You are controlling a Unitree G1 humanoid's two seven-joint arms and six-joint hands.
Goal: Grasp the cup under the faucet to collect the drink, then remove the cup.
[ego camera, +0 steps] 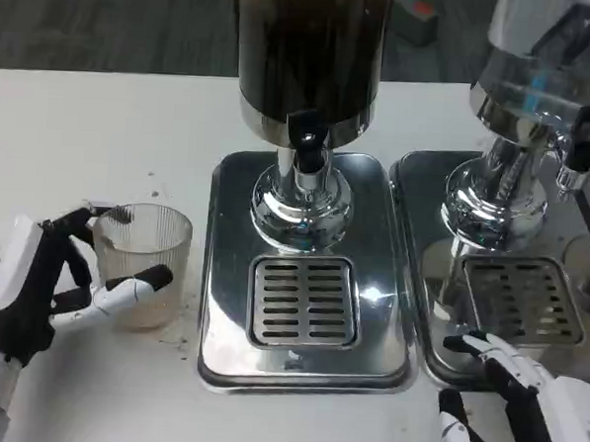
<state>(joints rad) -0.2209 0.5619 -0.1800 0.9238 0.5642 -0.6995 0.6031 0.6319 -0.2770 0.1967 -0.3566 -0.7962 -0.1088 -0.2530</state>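
You have a white table point(83, 121) carrying two drink dispensers side by side. The nearer one, the dark dispenser point(312, 54), stands on a steel drip tray point(223, 277) with a slotted grate point(303, 301) set into it, and its faucet point(309, 143) hangs directly above that grate. A second dispenser point(539, 105) with its own tray sits to the right.

The cup point(147, 258), clear and ribbed, stands upright on the table just left of the tray, not yet under the faucet. It looks empty, though a tint near its base is hard to judge.

Your left hand point(49, 292) has its fingers point(133, 284) wrapped around the cup, one across the front and the thumb at the rim behind, so it looks held. Your right hand point(508, 401) rests near the right tray's corner, fingers apart and holding nothing.

The move ahead runs rightward: the grate lies to the right of the cup, near it, and the left hand is the one placed for it. Keep the cup's axis vertical and mind the tray's raised lip.
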